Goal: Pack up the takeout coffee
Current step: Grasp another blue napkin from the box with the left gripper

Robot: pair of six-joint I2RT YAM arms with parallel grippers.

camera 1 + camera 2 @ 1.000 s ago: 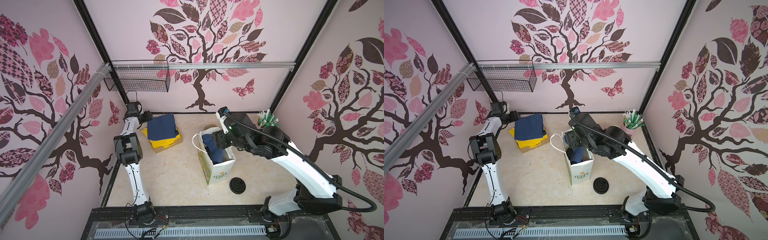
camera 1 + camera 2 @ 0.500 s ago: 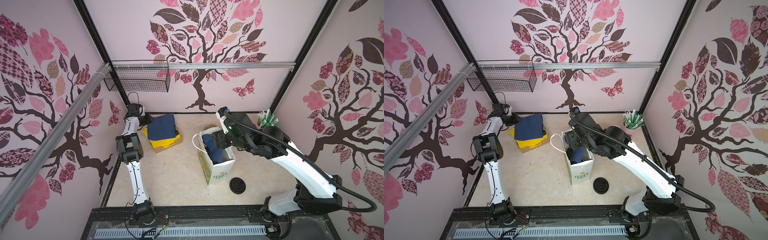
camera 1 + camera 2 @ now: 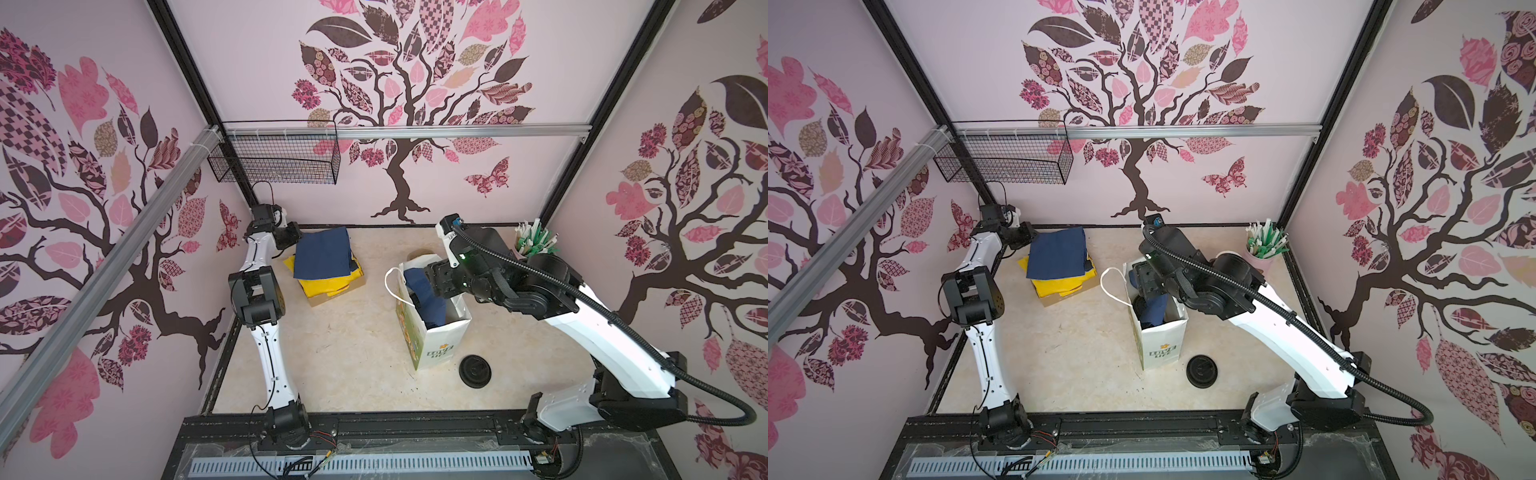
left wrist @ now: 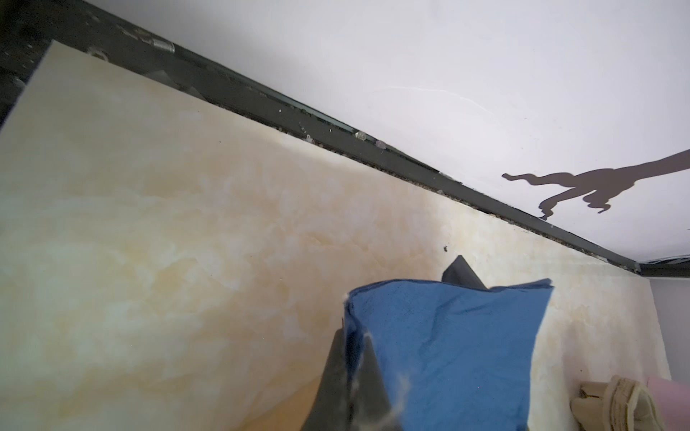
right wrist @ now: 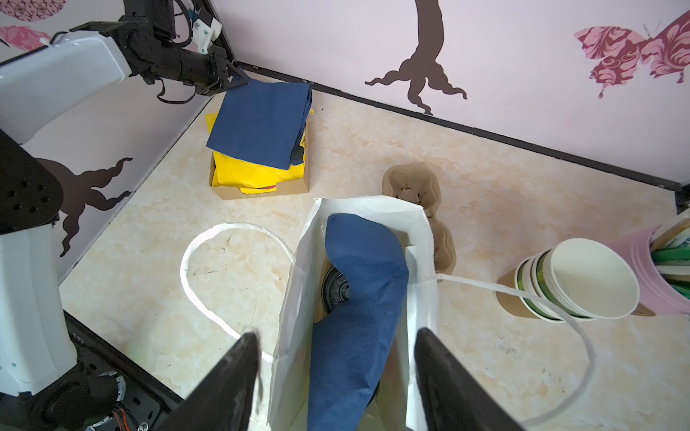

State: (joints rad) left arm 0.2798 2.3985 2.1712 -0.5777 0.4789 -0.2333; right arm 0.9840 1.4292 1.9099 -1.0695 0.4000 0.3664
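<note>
Overhead scene of a two-armed robot at a cream, marble-look table [image 3: 353, 353]. Nearest the front, a loose black lid [image 3: 475, 371] lies flat on the table. It sits below the right gripper and on its near side, close to the foot of a white paper bag [image 3: 440, 345]. The bag stands upright and open.

The right gripper [image 5: 338, 334] hovers just above the bag's mouth. Its two fingers are spread wide, one to each side of the opening, and grip nothing. Directly beneath it, inside the bag, a crumpled blue napkin [image 5: 358, 298] slumps from the rim downward. Beside that, deep down, shows the round black lid of a takeout coffee cup [image 5: 334, 289]. The cup's body is hidden, and a second cup cannot be made out.

Just beyond the right gripper, behind the bag, sits a tan pulp cup carrier [image 5: 410, 184]. Farther off to the gripper's right are nested lidless cups [image 5: 582, 280] and a pink holder [image 3: 1264, 259] of green and white sticks.

Far across the table, to the right gripper's left, the left gripper [image 4: 353, 365] is at the back corner. It is closed tight on the edge of the top blue napkin [image 4: 448, 354] of a stack [image 3: 328, 284] of blue and yellow napkins. The stack rests in a shallow cardboard box [image 5: 261, 192].
</note>
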